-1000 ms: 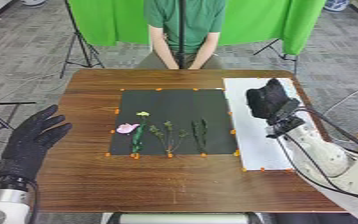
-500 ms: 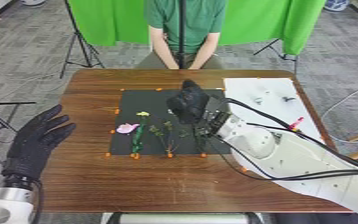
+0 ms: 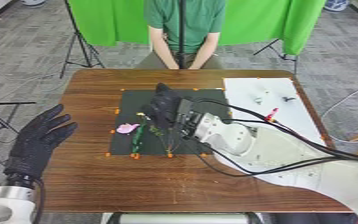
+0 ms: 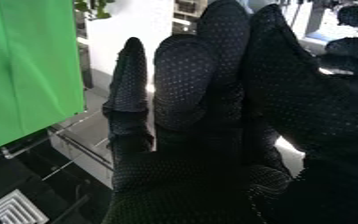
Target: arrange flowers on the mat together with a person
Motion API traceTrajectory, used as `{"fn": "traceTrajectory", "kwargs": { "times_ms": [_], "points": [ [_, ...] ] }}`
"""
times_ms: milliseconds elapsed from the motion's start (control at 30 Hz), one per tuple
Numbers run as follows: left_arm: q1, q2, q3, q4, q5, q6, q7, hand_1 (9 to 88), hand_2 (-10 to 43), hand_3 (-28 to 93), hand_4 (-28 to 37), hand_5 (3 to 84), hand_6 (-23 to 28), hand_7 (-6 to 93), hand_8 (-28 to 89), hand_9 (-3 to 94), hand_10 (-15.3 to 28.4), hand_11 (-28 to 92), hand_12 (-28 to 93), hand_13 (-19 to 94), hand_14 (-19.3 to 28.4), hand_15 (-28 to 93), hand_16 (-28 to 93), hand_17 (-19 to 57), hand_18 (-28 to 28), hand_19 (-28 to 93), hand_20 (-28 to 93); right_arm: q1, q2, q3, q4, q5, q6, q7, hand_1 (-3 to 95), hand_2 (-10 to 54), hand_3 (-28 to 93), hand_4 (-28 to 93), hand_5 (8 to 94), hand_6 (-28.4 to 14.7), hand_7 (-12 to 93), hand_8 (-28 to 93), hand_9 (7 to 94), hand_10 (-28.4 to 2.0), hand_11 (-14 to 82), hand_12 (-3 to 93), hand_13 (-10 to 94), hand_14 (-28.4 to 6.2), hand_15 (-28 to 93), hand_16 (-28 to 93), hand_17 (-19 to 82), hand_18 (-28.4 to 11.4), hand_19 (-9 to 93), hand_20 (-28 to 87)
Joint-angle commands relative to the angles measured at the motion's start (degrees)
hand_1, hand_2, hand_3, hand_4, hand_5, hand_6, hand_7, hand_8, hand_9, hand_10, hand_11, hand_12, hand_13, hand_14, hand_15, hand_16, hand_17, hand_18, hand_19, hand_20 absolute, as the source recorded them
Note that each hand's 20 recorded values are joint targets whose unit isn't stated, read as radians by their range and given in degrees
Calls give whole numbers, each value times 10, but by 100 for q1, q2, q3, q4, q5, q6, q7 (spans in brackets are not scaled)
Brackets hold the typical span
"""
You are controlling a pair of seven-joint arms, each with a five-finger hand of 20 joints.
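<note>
My right hand (image 3: 164, 109) hangs over the middle of the dark mat (image 3: 193, 95), its fingers closed. In the right wrist view the fingers of my right hand (image 4: 186, 85) stand fairly straight, and no flower can be made out in them. A pink flower (image 3: 127, 128) lies at the mat's left side, beside a green stem (image 3: 137, 140) topped by a small pale bloom. Right of these are thin sprigs (image 3: 169, 142), partly covered by my hand. My right forearm hides the mat's right side. My left hand (image 3: 38, 137) is open at the table's left edge.
The white sheet (image 3: 246, 90) at the right bears small pieces, one dark (image 3: 288, 98). A pink piece (image 3: 271, 114) shows beside my right arm's cables; its support is unclear. A person's hands (image 3: 182, 66) rest beyond the table's far edge.
My right hand has moved left from the white sheet to over the dark mat, uncovering the small pieces on the sheet. The left hand has barely shifted.
</note>
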Motion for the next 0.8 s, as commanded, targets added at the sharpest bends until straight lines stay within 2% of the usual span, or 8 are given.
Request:
{"fn": "traceTrajectory", "kwargs": {
  "times_ms": [33, 200, 500, 800],
  "points": [
    [-6, 14, 37, 57, 10, -85, -104, 283, 17, 687, -241, 370, 26, 202, -82, 334, 138, 272, 168, 309, 176, 371, 10, -36, 225, 501, 91, 22, -112, 26, 299, -120, -265, 34, 473, -95, 845, -283, 641, 73, 580, -33, 801, -28, 262, 544, 684, -17, 611, 426, 266, -140, 653, 427],
    [40, 11, -9, 48, 14, -77, -117, 283, 16, 688, -240, 371, 27, 202, -81, 334, 138, 270, 170, 309, 176, 368, 12, -36, 225, 500, 92, -13, -92, 92, 418, -86, -439, -76, 478, -95, 837, -283, 637, 72, 578, -33, 799, -28, 257, 540, 683, -19, 611, 426, 266, -140, 652, 429],
    [-5, 34, 10, 63, 23, -116, -139, 283, 16, 688, -241, 371, 26, 200, -80, 335, 139, 268, 172, 309, 178, 366, 15, -36, 225, 497, 94, 6, -99, 122, 412, -77, -576, -79, 478, -95, 834, -283, 633, 73, 572, -40, 798, -26, 248, 534, 679, -17, 609, 426, 264, -139, 649, 429],
    [-7, 33, 20, 64, 16, -107, -128, 283, 16, 689, -241, 371, 26, 200, -80, 335, 139, 263, 173, 308, 177, 363, 16, -36, 224, 495, 95, -16, -148, 178, 429, -94, -763, -25, 431, -95, 842, -283, 614, 66, 554, -44, 777, -32, 226, 527, 661, -26, 610, 417, 252, -141, 641, 429]
  ]
}}
